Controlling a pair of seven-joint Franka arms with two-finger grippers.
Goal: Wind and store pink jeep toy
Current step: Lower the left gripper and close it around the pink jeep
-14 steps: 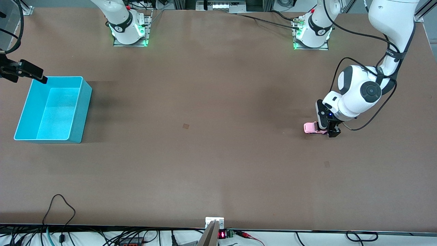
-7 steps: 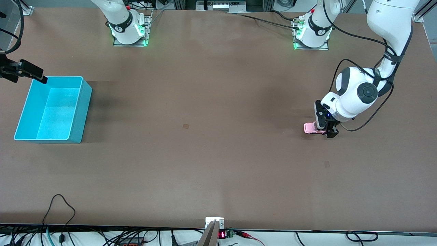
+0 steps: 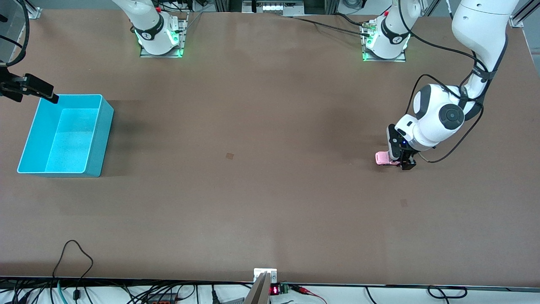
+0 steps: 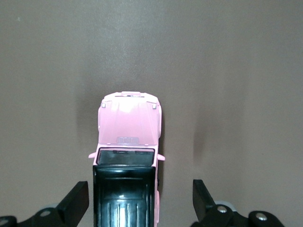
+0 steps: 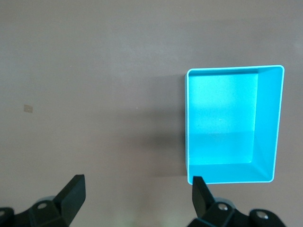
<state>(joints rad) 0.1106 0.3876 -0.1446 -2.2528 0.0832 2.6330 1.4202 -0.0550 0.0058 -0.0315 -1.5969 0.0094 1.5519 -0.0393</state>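
The pink jeep toy (image 3: 383, 158) stands on its wheels on the table near the left arm's end; it also shows in the left wrist view (image 4: 128, 135) with its black rear roof panel. My left gripper (image 3: 402, 163) is low over the jeep's rear, open, with one finger (image 4: 75, 203) close beside the black roof and the other finger (image 4: 201, 198) well apart from it. My right gripper (image 3: 49, 95) waits open and empty in the air beside the teal bin (image 3: 103, 126), which also shows in the right wrist view (image 5: 267, 123).
The teal bin is empty and stands at the right arm's end of the table. A small dark mark (image 3: 229, 156) lies on the brown table (image 3: 270, 202) mid-way. Cables run along the edge nearest the camera.
My left arm has shifted slightly and its gripper has stayed over the jeep's rear. The jeep, the bin and the right arm have not moved.
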